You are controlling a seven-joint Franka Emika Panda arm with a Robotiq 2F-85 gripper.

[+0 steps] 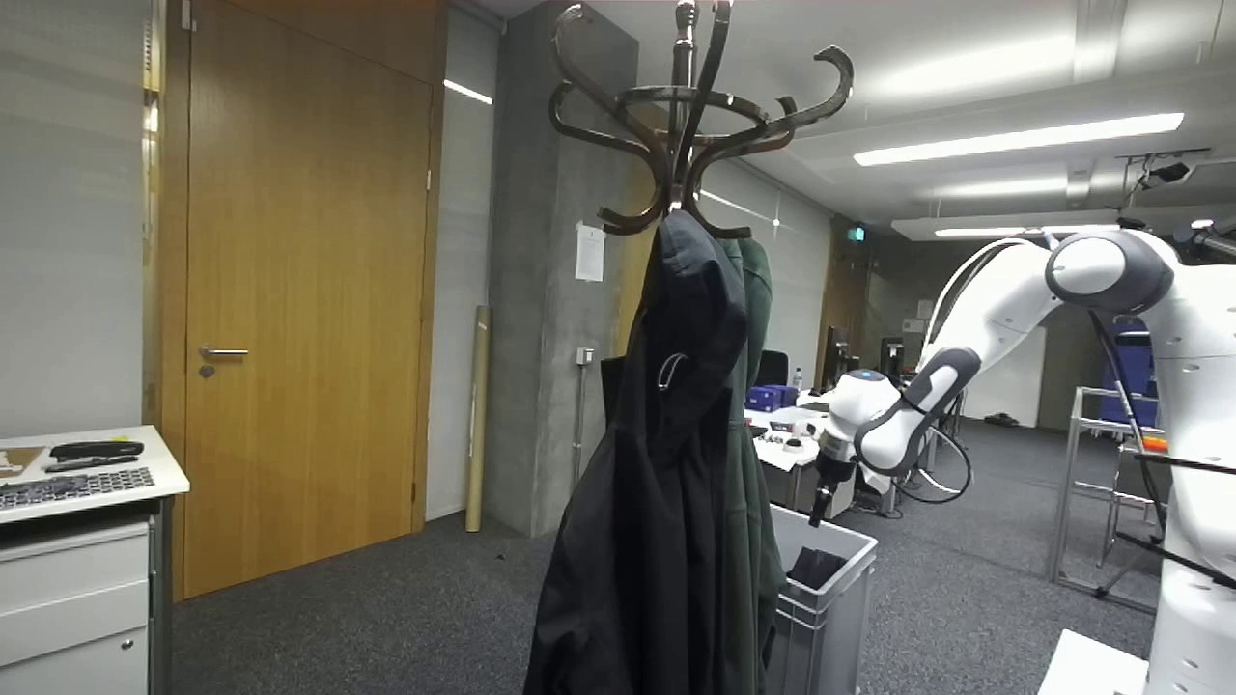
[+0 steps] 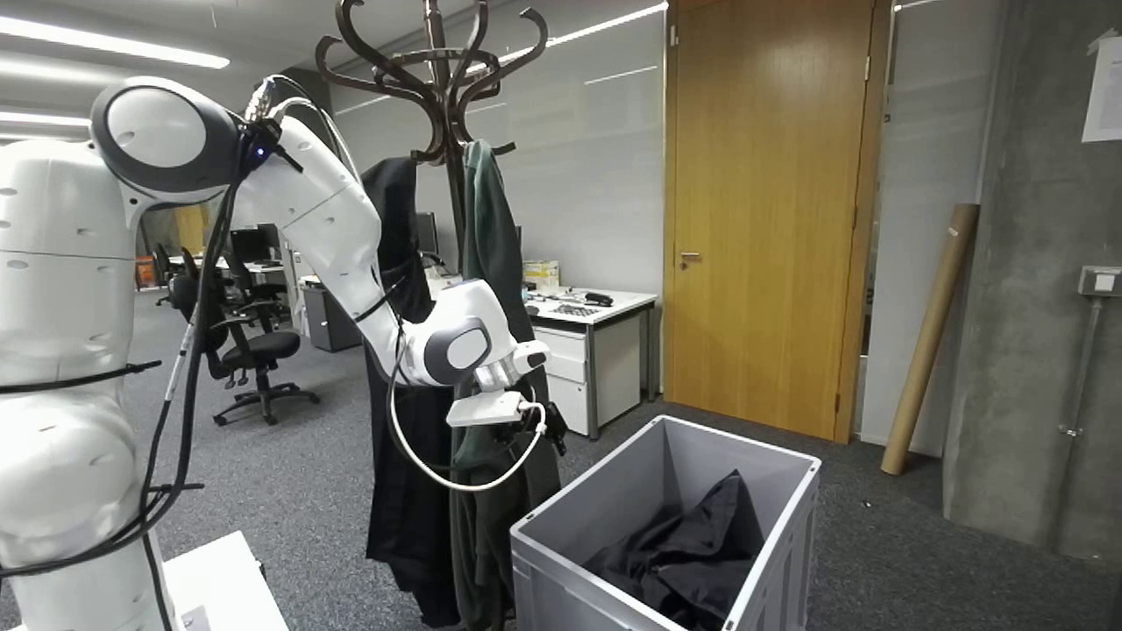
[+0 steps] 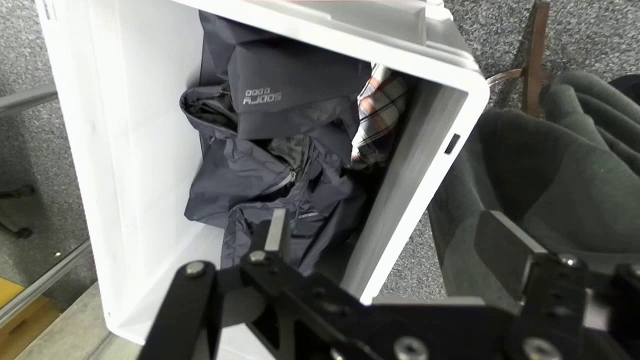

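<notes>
So the arm [image 2: 316,202] reaches out pretty close to the coat stand [image 1: 684,58], and that's the big worry: one careless sideways swing could probably knock it over. Next, the crate [image 3: 150,125], right below: dropping off-centre would likely bang its edge. The green garment [image 3: 565,195] hangs from the stand just outside the crate, easy to snag by accident; can't tell if anything touches it right now. The dark jacket [image 3: 300,120] lies crumpled inside the crate with some checked cloth [image 3: 382,110] showing at its edge, so a sloppy pinch could drag up both. The white cable [image 2: 478,488] loops below the arm's end and might catch on something. The hand [image 3: 385,220] is spread wide, holding nothing between its fingers [image 3: 500,250], so no grip to lose, but a thin fold could slip if pinched.
</notes>
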